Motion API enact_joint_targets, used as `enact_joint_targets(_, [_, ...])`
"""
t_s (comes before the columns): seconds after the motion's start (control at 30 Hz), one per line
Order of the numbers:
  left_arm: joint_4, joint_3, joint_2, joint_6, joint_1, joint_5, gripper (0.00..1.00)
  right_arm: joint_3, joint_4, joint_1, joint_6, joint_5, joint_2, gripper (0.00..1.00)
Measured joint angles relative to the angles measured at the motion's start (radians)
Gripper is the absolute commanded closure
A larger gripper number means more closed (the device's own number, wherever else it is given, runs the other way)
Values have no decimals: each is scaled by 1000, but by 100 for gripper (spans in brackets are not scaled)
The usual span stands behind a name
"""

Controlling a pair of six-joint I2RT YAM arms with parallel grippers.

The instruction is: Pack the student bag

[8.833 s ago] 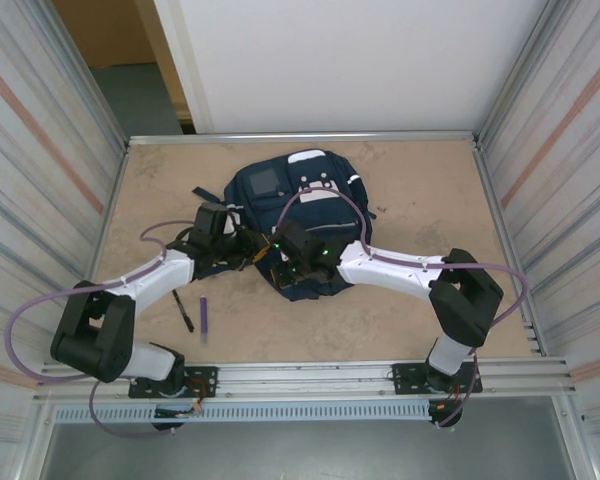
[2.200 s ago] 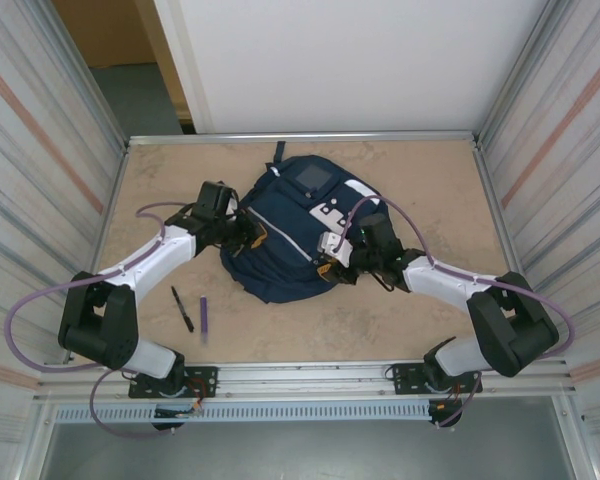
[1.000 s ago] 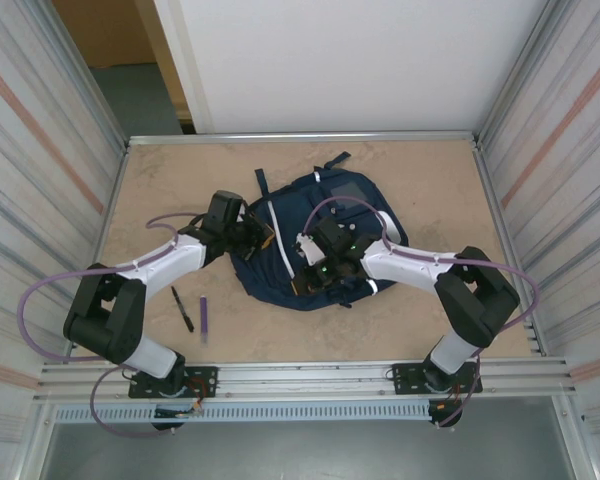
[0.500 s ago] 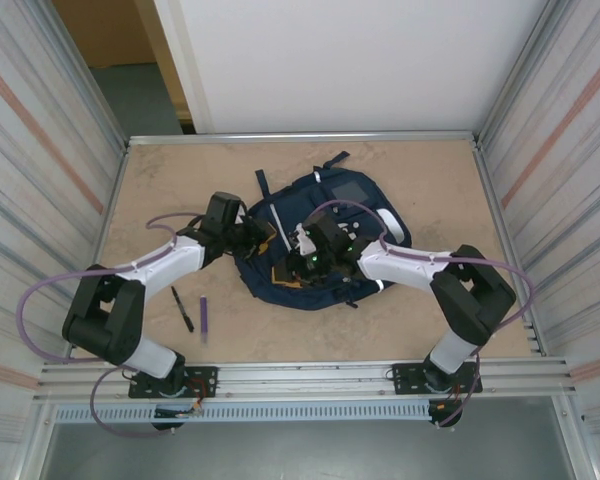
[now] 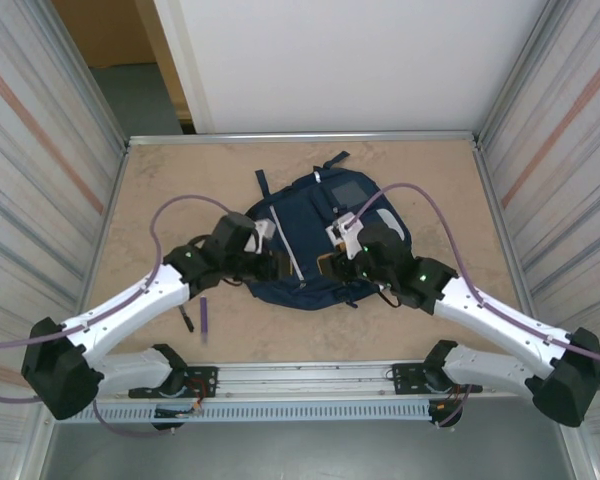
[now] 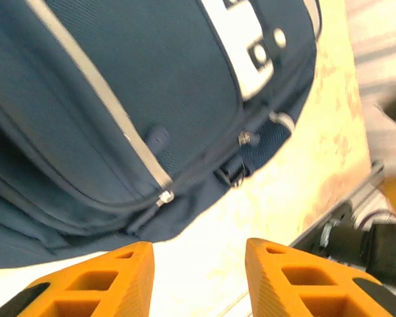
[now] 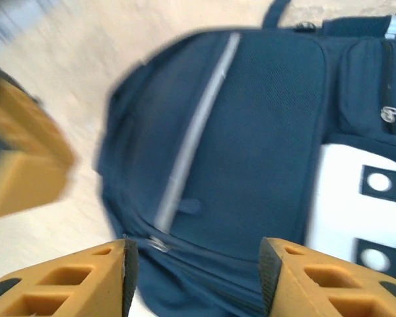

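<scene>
The student bag (image 5: 305, 235), navy blue with white patches and a grey stripe, lies flat in the middle of the table. My left gripper (image 5: 268, 266) hovers at its near left edge. In the left wrist view this gripper (image 6: 198, 246) is open, with bare table between its orange fingers and the bag (image 6: 119, 99) just beyond. My right gripper (image 5: 328, 262) is over the bag's near edge. In the right wrist view that gripper (image 7: 195, 244) is open above the bag's fabric (image 7: 251, 145) and holds nothing. A zipper pull (image 7: 157, 243) lies near its left finger.
A black pen (image 5: 185, 320) and a purple marker (image 5: 204, 318) lie on the table to the near left of the bag. Corrugated metal walls (image 5: 50, 200) close both sides. A metal rail (image 5: 310, 375) runs along the near edge.
Both grippers have opened and let go of the bag. Both arms have lifted, the right one's elbow swinging out to the right. The bag has stayed put.
</scene>
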Motion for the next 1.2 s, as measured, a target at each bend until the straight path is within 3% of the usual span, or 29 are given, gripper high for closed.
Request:
enact_joint_targets(0.13, [4, -37, 11, 63, -108, -60, 58, -37, -30, -79, -313, -94, 80, 47])
enact_joint_targets(0.27, [16, -42, 85, 127, -123, -96, 58, -20, -62, -177, -578, -240, 146, 47])
enact_joint_targets(0.43, [51, -38, 185, 227, -140, -116, 59, -11, -73, -183, -868, -354, 225, 46])
enact_joint_targets(0.6, [72, -14, 259, 288, -141, -120, 59, -14, 31, -177, -984, -396, 296, 50])
enact_joint_targets(0.93, [116, -89, 203, 330, -137, -156, 58, 10, 127, -151, -1082, -425, 394, 53])
enact_joint_targets(1.03, [156, -159, 163, 359, -131, -159, 56, 14, 124, -150, -1095, -434, 430, 61])
enact_joint_targets(1.2, [299, -245, 60, 474, -129, -142, 54, 16, 134, -152, -1110, -413, 458, 98])
